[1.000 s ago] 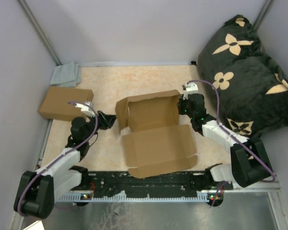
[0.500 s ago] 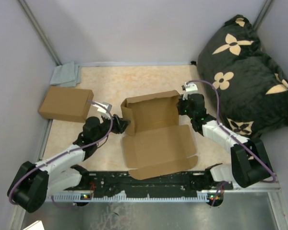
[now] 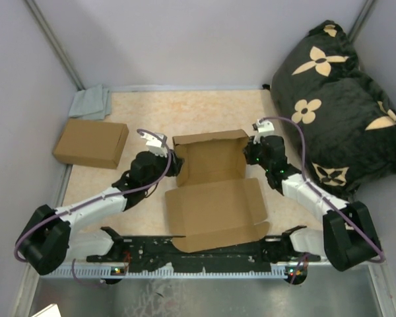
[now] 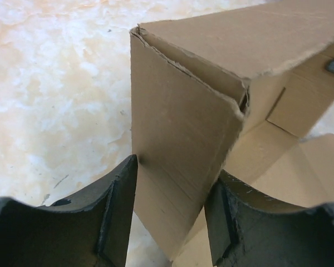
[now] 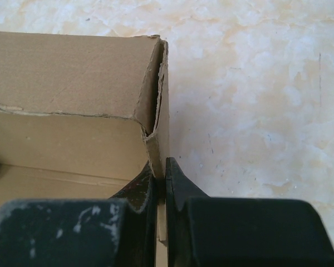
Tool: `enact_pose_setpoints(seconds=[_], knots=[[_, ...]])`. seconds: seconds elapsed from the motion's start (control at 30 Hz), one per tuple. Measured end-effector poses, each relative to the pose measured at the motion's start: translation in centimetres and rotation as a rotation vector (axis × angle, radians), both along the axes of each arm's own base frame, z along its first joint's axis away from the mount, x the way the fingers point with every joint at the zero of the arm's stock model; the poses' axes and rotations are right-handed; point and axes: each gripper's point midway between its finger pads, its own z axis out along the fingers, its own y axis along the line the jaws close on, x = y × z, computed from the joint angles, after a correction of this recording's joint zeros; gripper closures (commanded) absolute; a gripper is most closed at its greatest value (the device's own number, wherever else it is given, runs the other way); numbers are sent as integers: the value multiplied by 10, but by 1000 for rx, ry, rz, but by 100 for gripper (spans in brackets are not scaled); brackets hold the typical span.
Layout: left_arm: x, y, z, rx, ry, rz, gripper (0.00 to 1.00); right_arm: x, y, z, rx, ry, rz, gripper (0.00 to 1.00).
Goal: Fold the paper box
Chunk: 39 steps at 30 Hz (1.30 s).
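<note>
The paper box point(image 3: 214, 198) lies mid-table, brown corrugated cardboard. Its far half stands up as a shallow tray and its lid panel lies flat toward the arms. My left gripper point(image 3: 174, 164) is at the tray's left wall. In the left wrist view the box point(image 4: 183, 105) has that upright side flap between my open left gripper point(image 4: 177, 167); the left finger point(image 4: 114, 206) touches the flap's edge. My right gripper point(image 3: 253, 149) is shut on the tray's right wall. In the right wrist view the right gripper point(image 5: 165, 164) pinches the thin wall of the box point(image 5: 72, 78) near its corner.
A ready-made closed brown box point(image 3: 90, 142) sits at the left, with a grey cloth point(image 3: 91, 102) behind it. A big black pillow with tan flowers point(image 3: 336, 99) fills the right side. Grey walls close in the table on the left, the far side and the right.
My left arm has swung right, from beside the ready-made box to the paper box's left flap. That flap has gone from splayed outward to upright. The right gripper has kept its hold.
</note>
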Motion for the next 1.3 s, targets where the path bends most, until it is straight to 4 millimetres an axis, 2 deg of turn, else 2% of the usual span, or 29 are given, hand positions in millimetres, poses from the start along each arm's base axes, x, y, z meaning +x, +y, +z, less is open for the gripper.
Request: enact_pose_setpoints(seconds=[0.1, 0.2, 0.33, 0.4, 0.43, 0.53, 0.73, 0.87, 1.1, 1.3], knots=[[7, 1, -4, 47, 15, 60, 49, -8, 1, 0, 9, 0, 4, 100], [11, 3, -11, 100, 30, 117, 59, -14, 2, 1, 14, -7, 5, 100], [15, 7, -21, 183, 48, 192, 77, -22, 3, 1, 6, -18, -9, 100], [18, 10, -25, 231, 58, 229, 97, -25, 5, 1, -2, -19, -17, 100], [19, 11, -28, 255, 64, 249, 100, -27, 5, 1, -6, -18, -23, 100], [25, 18, -32, 332, 79, 336, 100, -28, 6, 0, -8, -14, -44, 100], [34, 13, -26, 436, 109, 539, 100, -29, 3, -1, 20, 6, -114, 99], [26, 14, -30, 465, 111, 622, 100, -30, 4, 0, 46, 28, -142, 98], [13, 18, -30, 459, 106, 628, 73, -31, 5, -1, 60, 53, -155, 97], [0, 23, -32, 466, 139, 552, 66, -27, 7, -3, 52, 89, -167, 97]])
